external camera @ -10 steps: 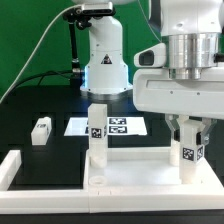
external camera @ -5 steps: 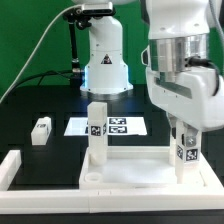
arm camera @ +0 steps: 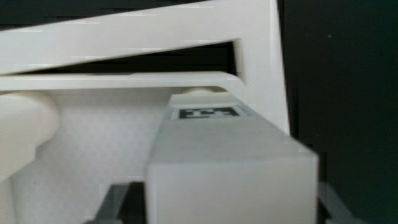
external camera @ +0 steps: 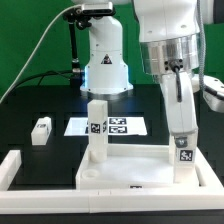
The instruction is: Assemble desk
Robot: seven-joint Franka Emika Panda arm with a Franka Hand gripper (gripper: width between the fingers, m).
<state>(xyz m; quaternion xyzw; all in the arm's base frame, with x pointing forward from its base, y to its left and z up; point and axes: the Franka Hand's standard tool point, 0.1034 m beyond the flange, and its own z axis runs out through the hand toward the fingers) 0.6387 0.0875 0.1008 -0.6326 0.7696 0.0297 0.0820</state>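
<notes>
The white desk top (external camera: 135,176) lies at the front of the exterior view. One white tagged leg (external camera: 97,130) stands upright in its left corner. My gripper (external camera: 182,136) is shut on a second tagged leg (external camera: 184,156), which stands upright in the top's right corner. In the wrist view this leg (arm camera: 222,150) fills the middle, its tag facing up, with a dark finger (arm camera: 125,203) at its side and the desk top (arm camera: 107,125) beneath. A third, loose leg (external camera: 40,131) lies on the black table at the exterior view's left.
The marker board (external camera: 112,126) lies behind the desk top. White border bars (external camera: 18,166) run along the front left. The robot's base (external camera: 104,60) stands at the back, with a green backdrop behind it.
My hand has turned about the held leg's upright axis while staying shut on it. The leg stays in the right corner. The left standing leg has shifted slightly back with the desk top; the loose leg has not moved.
</notes>
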